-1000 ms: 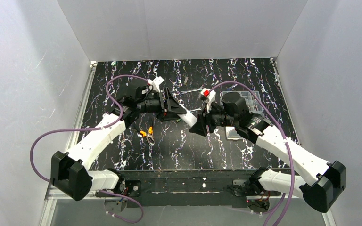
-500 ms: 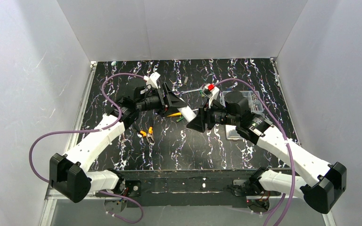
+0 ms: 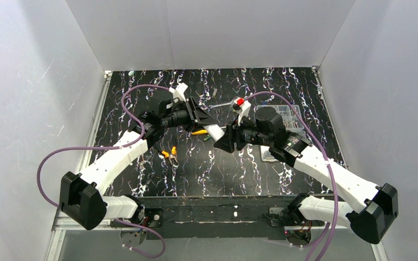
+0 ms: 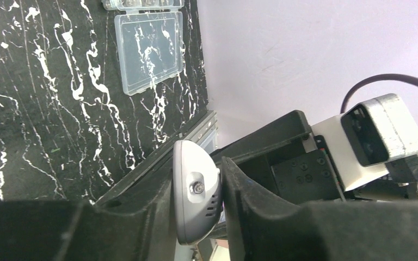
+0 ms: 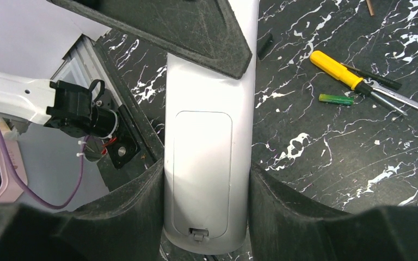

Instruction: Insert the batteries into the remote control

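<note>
The right gripper [image 5: 207, 173] is clamping the remote control [image 5: 209, 81] across its width, one finger pressing each long edge near the lower end. The left gripper [image 4: 196, 187] is pinching the opposite end of the same remote, its jaws narrowly apart and closed against both faces. Between them the two arms are holding the remote in the air above the middle of the black marbled table [image 5: 326, 157], with its back turned toward the right wrist camera.

On that back, the battery cover [image 5: 201, 141] is sitting flush and is not yet off, with its small latch [image 5: 197, 234] at the end nearest the right wrist. One green battery [image 5: 336, 99] is lying on the table just beside a yellow-handled screwdriver [image 5: 337, 70], apart from the remote. A clear plastic lid [image 4: 149, 51] is lying further out on the table.

The job looks to be at the opening step, with nothing loaded. The next move probably calls for one gripper bearing the remote alone while the other frees itself to work the latch and slide the cover away, before any cell is fetched.
</note>
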You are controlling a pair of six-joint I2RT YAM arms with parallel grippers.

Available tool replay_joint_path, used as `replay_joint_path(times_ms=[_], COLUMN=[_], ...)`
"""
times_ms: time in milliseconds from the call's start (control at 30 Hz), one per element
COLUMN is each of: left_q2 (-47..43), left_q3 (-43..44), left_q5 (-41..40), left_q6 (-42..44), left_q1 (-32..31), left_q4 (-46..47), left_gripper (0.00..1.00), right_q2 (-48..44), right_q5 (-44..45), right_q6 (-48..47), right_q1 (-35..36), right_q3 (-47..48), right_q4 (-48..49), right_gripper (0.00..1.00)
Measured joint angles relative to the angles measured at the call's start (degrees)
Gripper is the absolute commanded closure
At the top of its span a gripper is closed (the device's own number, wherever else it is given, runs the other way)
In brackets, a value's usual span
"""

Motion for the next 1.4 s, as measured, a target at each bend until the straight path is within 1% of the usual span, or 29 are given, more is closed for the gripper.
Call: replay_joint_path(times_ms=[33,100,167,400,533,600,733,800,933,1000,1267,1300,1367,1400], left_q2=[0.0,0.0,0.0,0.0,0.0,0.0,0.0,0.0,0.0,0.0,0.0,0.0,-0.1,-0.2], left_q3=[0.0,0.0,0.0,0.0,0.0,0.0,0.0,0.0,0.0,0.0,0.0,0.0,0.0,0.0], left_q5=[-0.1,-0.3,-0.4,-0.4,-0.4,-0.4,-0.6,-0.9,-1.7,-1.8,-2.4,-2.4,-2.4,-2.5], left_q6=[-0.2,-0.9,-0.7,0.9,1.4,1.4,1.8,1.9,1.8,1.8,1.7,1.6,0.9,0.9], left_q1=[-0.1,-0.2,-0.2,-0.5,-0.7,-0.7,-0.7,-0.7,-0.8,-0.8,-0.8,-0.9,-0.9,-1.0], left_q4=[0.3,0.7,0.7,-1.1,-1.7,-2.1,-2.4,-2.7,-2.8,-2.8,-3.2,-3.2,-3.1,-3.3], left_gripper=[0.78,0.68,0.65,0.65,0.68,0.68,0.55,0.52,0.52,0.55,0.76,0.8,0.91,0.99], right_q2=[0.2,0.3,0.3,1.0,1.6,1.6,1.6,1.6,1.6,1.6,1.6,1.6,1.6,1.6], right_q5=[0.7,1.7,1.9,3.6,3.7,3.7,3.6,3.2,2.3,1.9,1.7,1.7,1.8,1.8], right_q6=[0.0,-0.2,-0.2,0.5,1.0,1.0,1.0,1.0,0.9,0.8,0.4,0.3,0.1,0.0], right_q1=[0.0,0.4,0.5,0.5,0.5,0.5,0.6,0.7,1.0,1.2,1.6,1.6,1.7,1.8], right_q3=[0.0,-0.1,-0.1,-0.1,-0.1,-0.1,-0.1,-0.1,-0.1,-0.1,-0.1,-0.2,-0.3,-0.3], right_q4=[0.0,0.1,0.2,0.9,0.9,0.9,0.9,0.9,0.9,0.9,0.6,0.4,0.3,0.3], right_gripper=[0.99,0.99,0.99,0.99,0.99,0.99,0.99,0.99,0.99,0.99,0.99,0.99,0.97,0.89])
